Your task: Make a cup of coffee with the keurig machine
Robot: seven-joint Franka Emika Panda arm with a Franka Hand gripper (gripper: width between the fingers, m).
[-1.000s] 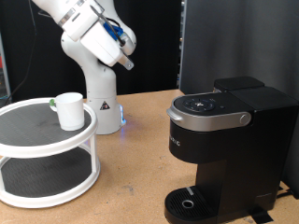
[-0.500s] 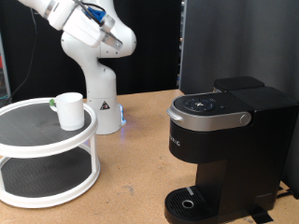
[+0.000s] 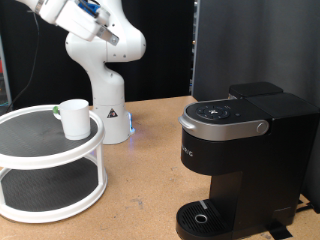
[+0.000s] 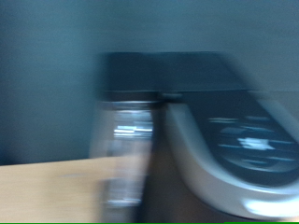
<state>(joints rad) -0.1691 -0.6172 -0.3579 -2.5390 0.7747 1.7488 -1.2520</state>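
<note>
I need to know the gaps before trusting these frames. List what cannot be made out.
- Tool: cut off by the exterior view's top edge; absent from the wrist view.
- Keurig machine: motion-blurred in the wrist view, buttons unreadable.
- Cup: its inside is hidden by its own wall in the exterior view.
- Machine's drip tray: partly cut by the exterior view's bottom edge.

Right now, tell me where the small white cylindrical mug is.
In the exterior view the small white mug stands at the left, on the top tier of the round white two-tier stand, beside the robot's white base.
</note>
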